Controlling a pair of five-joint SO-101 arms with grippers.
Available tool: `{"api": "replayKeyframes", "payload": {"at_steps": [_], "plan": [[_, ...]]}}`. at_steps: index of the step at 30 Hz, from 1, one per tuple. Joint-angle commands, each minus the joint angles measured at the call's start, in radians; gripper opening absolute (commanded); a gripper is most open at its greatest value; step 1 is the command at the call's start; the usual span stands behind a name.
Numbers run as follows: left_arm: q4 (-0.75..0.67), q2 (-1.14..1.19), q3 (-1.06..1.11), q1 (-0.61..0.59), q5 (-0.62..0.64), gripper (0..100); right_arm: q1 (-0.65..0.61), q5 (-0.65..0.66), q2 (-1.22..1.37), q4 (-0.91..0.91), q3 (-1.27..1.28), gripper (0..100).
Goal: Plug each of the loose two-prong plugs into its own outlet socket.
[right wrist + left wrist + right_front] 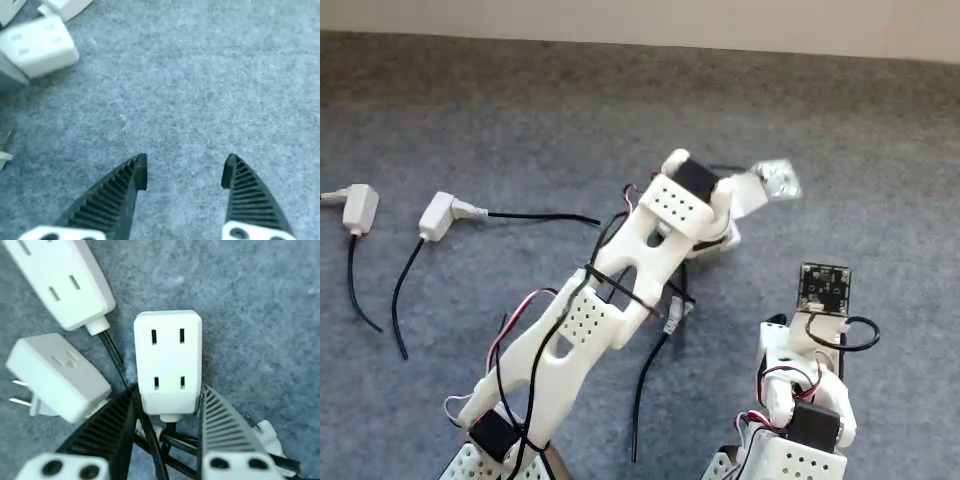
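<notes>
Left gripper [167, 396] clamped on the cord end of the white rectangular plastic outlet block [167, 357]; right gripper [185, 172] spread above grey carpet [200, 75]. We judge the block may swivel under a push, held so near its end. High view gives two white corded plugs [438, 215] well apart from it; left wrist view gives socket slots [154, 336].

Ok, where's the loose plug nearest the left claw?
In the left wrist view, the two-prong plug lies beside the outlet block held in the left claw.

Arm shells [620, 270]: white plastic, dotted with small holes
Motors [695, 178]: black blocks
Wiring [510, 330]: black, red, white
Fingers [122, 190]: black, ridged
</notes>
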Motion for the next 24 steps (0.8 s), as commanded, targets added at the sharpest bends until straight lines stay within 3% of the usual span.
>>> {"api": "replayKeyframes", "payload": {"at_steps": [1, 8, 15, 20, 24], "plan": [[0.011, -0.280, 0.070, 0.001, -0.011, 5, -0.021, 0.012, -0.008, 0.004, -0.002, 24.1], [0.011, -0.713, 0.298, -0.084, -0.011, 5, -0.022, 0.012, -0.008, -0.005, -0.001, 24.1], [0.011, -1.066, 0.572, -0.242, -0.034, 5, -0.022, 0.017, -0.005, -0.044, 0.039, 24.1], [0.012, -1.274, 0.912, -0.321, -0.133, 5, -0.024, 0.018, -0.001, -0.045, 0.044, 24.1], [0.012, -1.426, 1.233, -0.389, -0.282, 5, -0.056, 0.018, 0.001, -0.042, 0.047, 24.1]]}}
